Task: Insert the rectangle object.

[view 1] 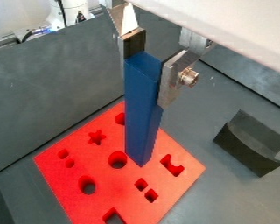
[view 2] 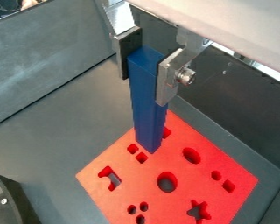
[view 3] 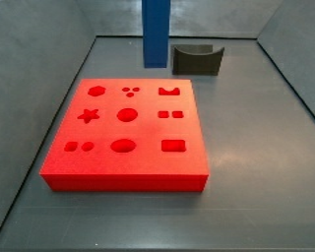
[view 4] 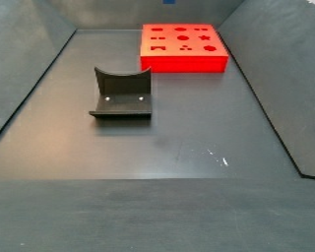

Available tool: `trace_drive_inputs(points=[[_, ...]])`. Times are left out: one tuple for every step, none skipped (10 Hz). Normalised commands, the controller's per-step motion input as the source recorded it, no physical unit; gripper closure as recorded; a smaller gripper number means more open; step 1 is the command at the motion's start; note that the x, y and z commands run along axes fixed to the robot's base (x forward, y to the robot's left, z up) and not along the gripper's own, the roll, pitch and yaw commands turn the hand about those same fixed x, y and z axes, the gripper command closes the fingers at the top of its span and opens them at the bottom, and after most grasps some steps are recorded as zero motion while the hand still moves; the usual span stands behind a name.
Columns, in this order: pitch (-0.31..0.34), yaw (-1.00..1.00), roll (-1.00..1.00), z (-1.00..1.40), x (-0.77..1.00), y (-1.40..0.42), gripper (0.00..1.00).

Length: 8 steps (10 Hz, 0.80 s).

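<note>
Claw [view 1: 149,54] is clamped on the blue rectangle object [view 1: 143,109], gripping it near its top end; silver fingers [view 1: 177,77] with dark pads sit on opposite faces in both wrist views. The high grip leaves most of the bar's length free below the fingers, so it can go down into a hole without the fingers meeting the board.

The bar hangs upright above the red board [view 1: 119,179]. In a side view the bar [view 3: 157,32] is clear of the board [view 3: 121,148], with its top cut off by the frame edge, so the claw itself is not visible there. Its lower end looks well above the board, not touching; it is carried, not inserted.

The board lies flat on the dark table [view 4: 160,157], with holes of several shapes: star, circles, small squares, a notched one, and a rectangular slot [view 3: 175,146] near the front edge in that side view. That slot is my guess for the target. From the wrist views I can't tell which hole the bar is over.

The dark grey block with a curved notch [view 4: 122,94] sits on the table, well apart from the board and not involved.

Judgement: transport/alignment phase. Next comes lateral alignment and matching rotation, then a straight descent. The risk is the bar's edge catching on the slot rim.
</note>
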Motion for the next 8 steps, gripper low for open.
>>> trace_drive_inputs(points=[[0.0, 0.0, -0.01, 0.0, 0.0, 0.0, 1.0], [0.0, 0.0, -0.01, 0.0, 0.0, 0.0, 1.0], [0.0, 0.0, -0.01, 0.0, 0.0, 0.0, 1.0], [0.0, 0.0, -0.02, 0.0, 0.0, 0.0, 1.0], [0.0, 0.0, -0.02, -0.01, 0.0, 0.0, 1.0], [0.0, 0.0, -0.02, -0.01, 0.0, 0.0, 1.0], [0.0, 0.0, -0.02, -0.01, 0.0, 0.0, 1.0], [0.0, 0.0, -0.02, -0.01, 0.0, 0.0, 1.0]])
